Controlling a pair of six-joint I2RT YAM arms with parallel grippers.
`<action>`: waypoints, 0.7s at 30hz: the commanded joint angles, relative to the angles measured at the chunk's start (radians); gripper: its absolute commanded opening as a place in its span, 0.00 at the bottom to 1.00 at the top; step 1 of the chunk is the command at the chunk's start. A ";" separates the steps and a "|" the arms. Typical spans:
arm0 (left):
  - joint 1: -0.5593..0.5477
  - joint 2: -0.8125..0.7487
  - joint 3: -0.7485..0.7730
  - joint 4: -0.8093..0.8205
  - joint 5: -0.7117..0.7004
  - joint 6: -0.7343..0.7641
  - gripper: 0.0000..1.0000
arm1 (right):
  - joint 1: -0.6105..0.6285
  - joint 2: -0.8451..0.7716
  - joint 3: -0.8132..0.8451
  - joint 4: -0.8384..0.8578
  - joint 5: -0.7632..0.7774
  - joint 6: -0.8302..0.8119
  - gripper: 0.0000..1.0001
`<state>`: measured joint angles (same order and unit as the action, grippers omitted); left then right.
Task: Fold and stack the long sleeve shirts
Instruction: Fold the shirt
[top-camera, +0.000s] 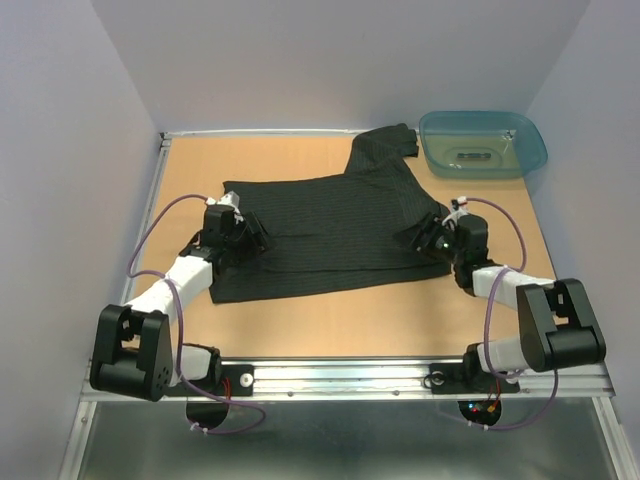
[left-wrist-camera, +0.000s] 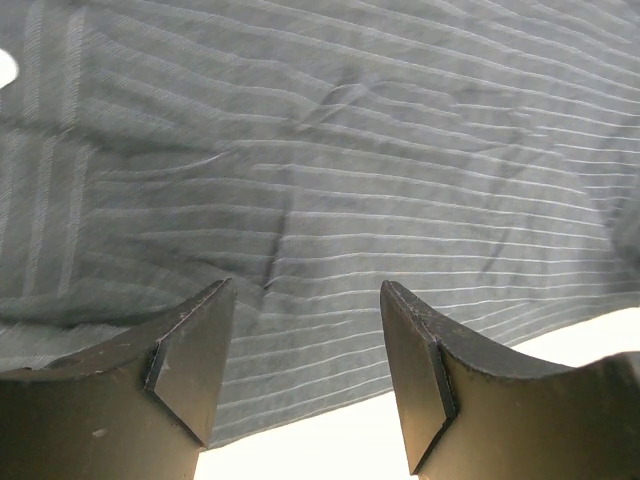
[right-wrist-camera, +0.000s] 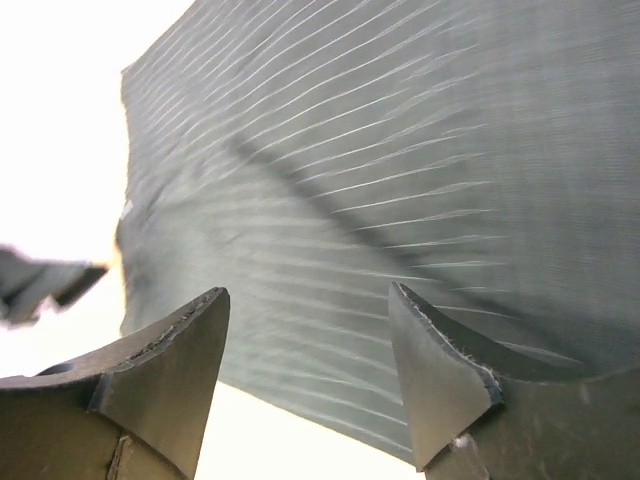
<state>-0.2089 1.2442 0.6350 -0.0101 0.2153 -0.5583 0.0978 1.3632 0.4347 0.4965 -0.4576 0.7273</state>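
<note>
- Shirt (top-camera: 330, 235): black with thin pinstripes, spread flat mid-table, long axis left to right. One sleeve (top-camera: 385, 145) runs to the far right and ends just beside the teal tub (top-camera: 483, 143).
- Only one shirt is in view and I can't see a stack. My read is that folding has barely begun.
- Left gripper (top-camera: 238, 225): over the shirt's left edge. The wrist view shows the fingers (left-wrist-camera: 195, 350) spread wide with nothing pinched, striped cloth beyond them and the pale table (top-camera: 330, 325) showing past the hem.
- Right gripper (top-camera: 437, 238): at the shirt's right edge, near the shoulder. The jaws are also wide apart and hold nothing. The cloth extends beyond the fingertips (right-wrist-camera: 440, 370).
- Handling, judged:
  - Light, thin woven cloth, fully limp, with no stiffness to lean on.
  - It will drape and sag from any pinch point, and unsupported parts will drag on the table.
  - Low creases already show in the left wrist view, so it bunches easily.
  - Not fragile. It may be a bit slick on the wood and slide instead of lifting.
- Where to grab, judged:
  - Pinch at the edges or corners, one layer, with a finger slid under the hem. The flat middle gives nothing to grip.
  - Take matching points on the left and right edges so the fold line stays straight.
  - Bring the loose far sleeve in onto the body first, or it trails.
- Risk: an uneven lift between the arms skews the fold, and a shallow pinch slips off.
</note>
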 joint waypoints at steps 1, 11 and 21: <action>-0.015 0.043 0.064 0.149 0.064 -0.006 0.71 | 0.118 0.085 0.087 0.186 -0.116 0.066 0.71; -0.015 0.270 0.143 0.289 0.056 -0.077 0.69 | 0.353 0.505 0.420 0.395 -0.085 0.179 0.71; 0.026 0.365 0.075 0.326 0.033 -0.118 0.68 | 0.350 0.756 0.501 0.438 0.019 0.222 0.71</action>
<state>-0.2119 1.6051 0.7383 0.2718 0.2588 -0.6537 0.4702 2.0785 0.9169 0.8539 -0.4950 0.9394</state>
